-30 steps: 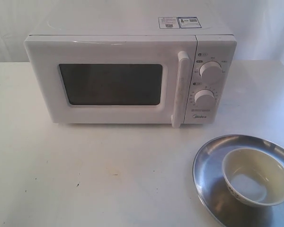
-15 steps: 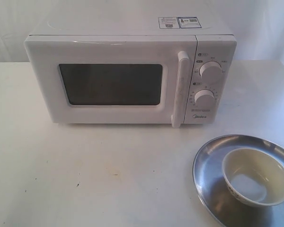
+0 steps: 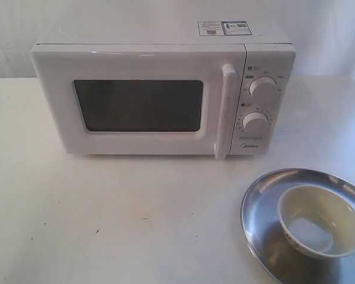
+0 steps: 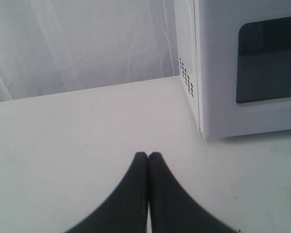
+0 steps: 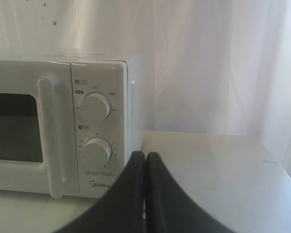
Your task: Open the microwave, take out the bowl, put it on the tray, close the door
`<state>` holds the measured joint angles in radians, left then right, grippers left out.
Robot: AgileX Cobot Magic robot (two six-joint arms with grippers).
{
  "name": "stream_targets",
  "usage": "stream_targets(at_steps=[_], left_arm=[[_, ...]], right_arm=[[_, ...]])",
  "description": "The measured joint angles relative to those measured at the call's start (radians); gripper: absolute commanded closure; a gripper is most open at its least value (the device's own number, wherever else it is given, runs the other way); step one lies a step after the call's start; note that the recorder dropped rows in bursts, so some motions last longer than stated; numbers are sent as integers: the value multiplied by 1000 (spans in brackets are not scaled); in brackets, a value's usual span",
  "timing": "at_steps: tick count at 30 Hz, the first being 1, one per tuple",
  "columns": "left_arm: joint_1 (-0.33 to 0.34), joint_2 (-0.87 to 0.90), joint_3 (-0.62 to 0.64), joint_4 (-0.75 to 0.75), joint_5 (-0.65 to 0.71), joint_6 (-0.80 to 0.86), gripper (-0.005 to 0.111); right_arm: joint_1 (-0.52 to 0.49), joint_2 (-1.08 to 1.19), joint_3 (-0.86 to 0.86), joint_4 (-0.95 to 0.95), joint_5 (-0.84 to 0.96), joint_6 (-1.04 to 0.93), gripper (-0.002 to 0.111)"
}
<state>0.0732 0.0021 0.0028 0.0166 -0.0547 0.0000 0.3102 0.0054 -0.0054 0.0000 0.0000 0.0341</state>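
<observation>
Running off view, the large shiny silver tray (image 3: 259, 220) holds the small cream ceramic bowl (image 3: 320, 220); boxy white microwave's (image 3: 136, 62) dark window (image 3: 139, 105) hides its interior; left gripper (image 4: 148, 155) and right gripper (image 5: 145, 154) clenched, empty.

The tray (image 3: 261, 236) is cut off at its near and right sides by the picture's edge, and the bowl (image 3: 320, 220) hides part of it. The microwave (image 3: 160, 59) has a dark window (image 3: 139, 105) that shows nothing inside. Print on the stickers (image 3: 223, 28) and around the dials (image 3: 263, 89) is too small to read.
</observation>
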Motion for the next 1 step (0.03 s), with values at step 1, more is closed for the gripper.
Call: stream_targets(at_steps=[1], left_arm=[[0,0,0,0,0,0,107]], right_arm=[[0,0,0,0,0,0,108]])
